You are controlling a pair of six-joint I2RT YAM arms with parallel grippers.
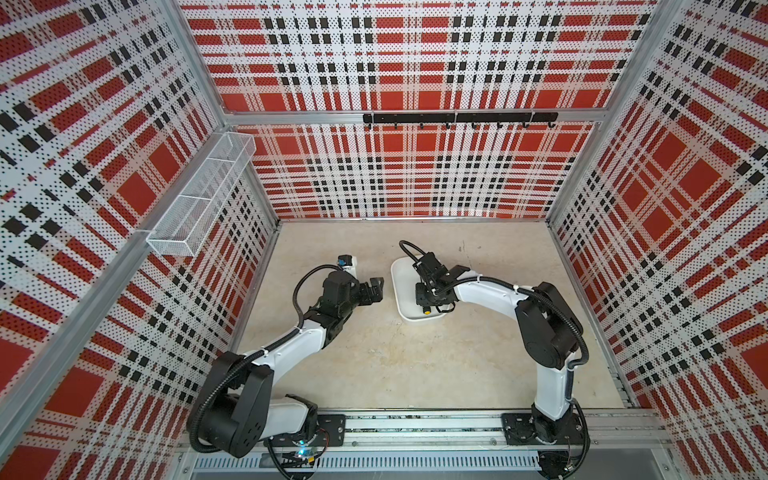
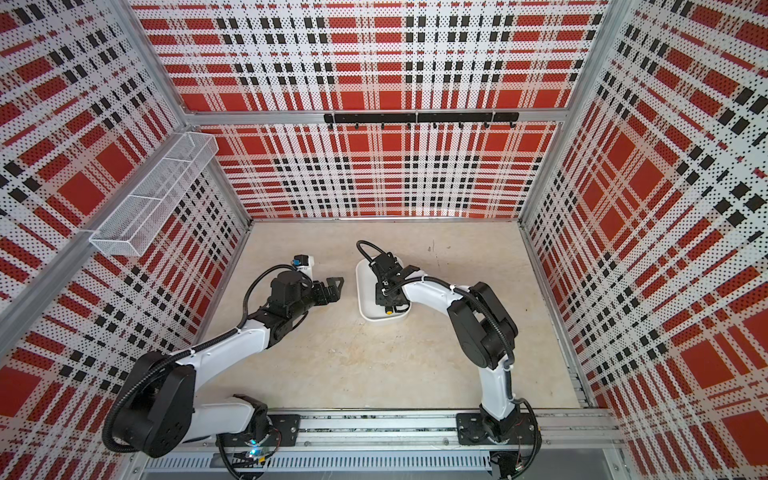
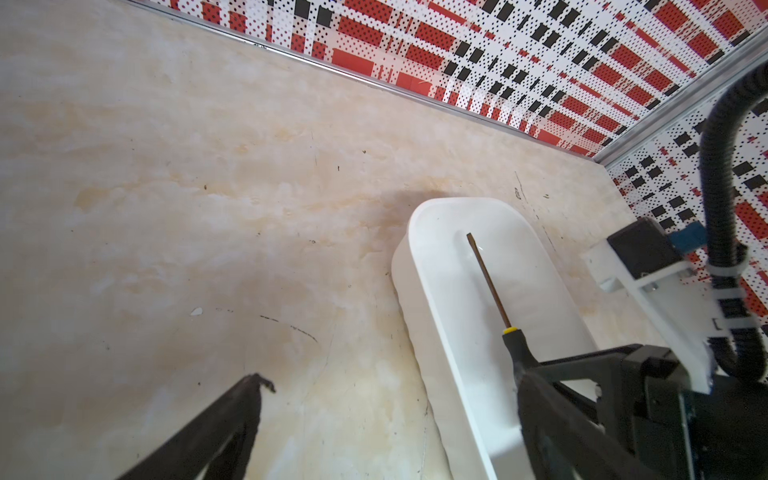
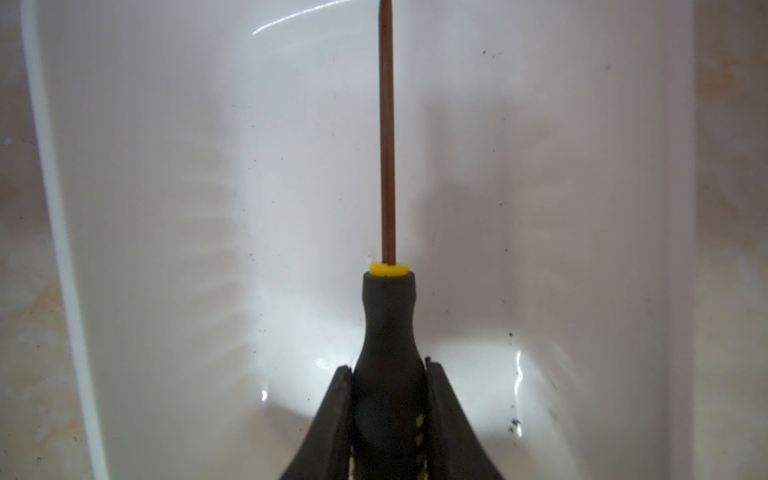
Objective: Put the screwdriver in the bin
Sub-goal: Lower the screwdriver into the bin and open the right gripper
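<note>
Right gripper [image 4: 388,372] clamped on screwdriver [image 4: 386,316] handle, low inside bin [image 4: 166,208], mid-worktop. Step looks like the release: next, jaws part, then lift straight out. Long axis runs along bin's length, tip toward far edge, handle toward near edge. Left gripper [image 1: 376,287] apart, idle beside bin.

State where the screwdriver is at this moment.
The screwdriver is held by its handle between the fingers of the right gripper, shaft over the floor of the white bin, near the middle of both top views.
</note>
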